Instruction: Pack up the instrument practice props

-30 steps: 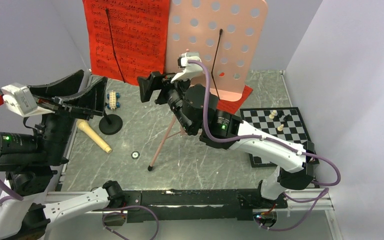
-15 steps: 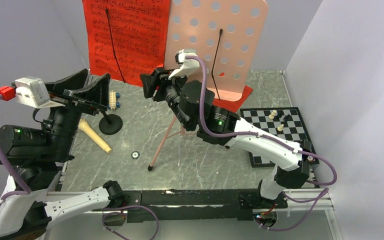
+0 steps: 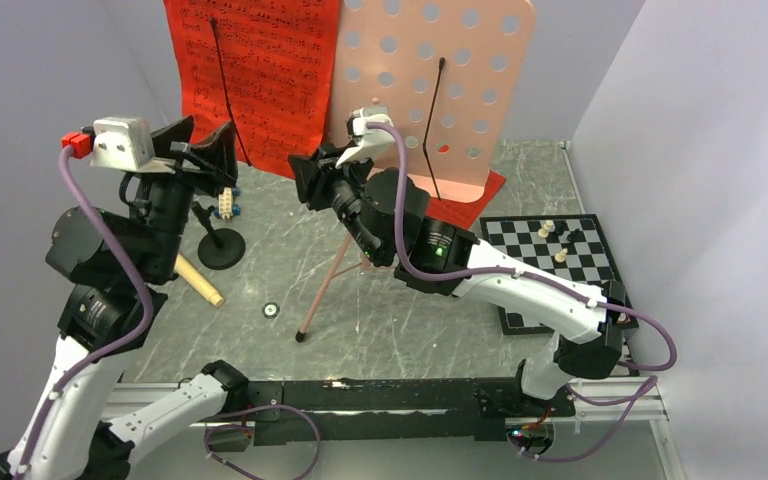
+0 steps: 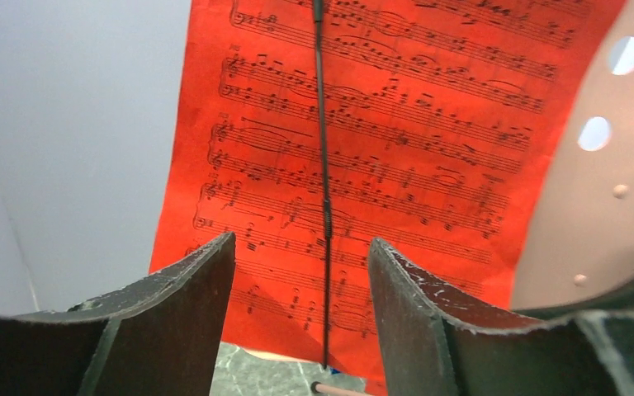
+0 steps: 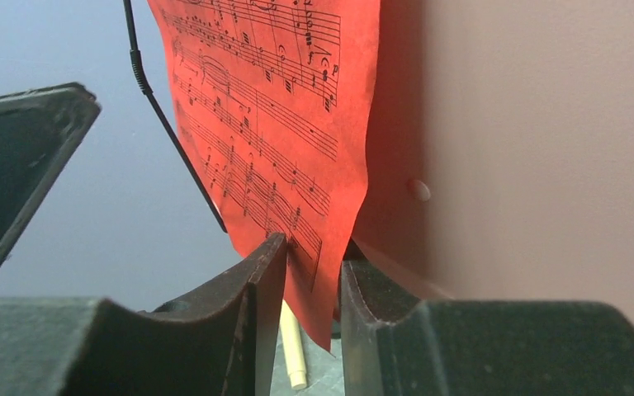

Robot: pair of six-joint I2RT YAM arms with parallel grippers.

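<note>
The pink perforated music stand (image 3: 440, 80) rises at the back on its tripod (image 3: 325, 285). A red sheet-music page (image 3: 250, 70) leans on its left half under a black wire arm (image 3: 228, 90). My left gripper (image 3: 205, 150) hovers open in front of that page (image 4: 396, 148), touching nothing, with the wire (image 4: 324, 165) in line between its fingers. My right gripper (image 3: 310, 175) has the page's lower right corner (image 5: 322, 272) hanging between narrowly open jaws, a gap still showing on the right. The beige microphone (image 3: 198, 283) lies beside the black round-base mic stand (image 3: 220, 247).
A chessboard (image 3: 560, 255) with pieces lies at the right. A small toy block car (image 3: 225, 200) sits behind the mic stand's base. A small ring (image 3: 272, 311) lies on the floor. Another red page (image 3: 495, 185) pokes out under the stand. Grey walls close in on both sides.
The left arm has dipped slightly and swung right toward the red page, its jaws narrowing a little. The right gripper edged up to the page's corner and closed most of the way around it.
</note>
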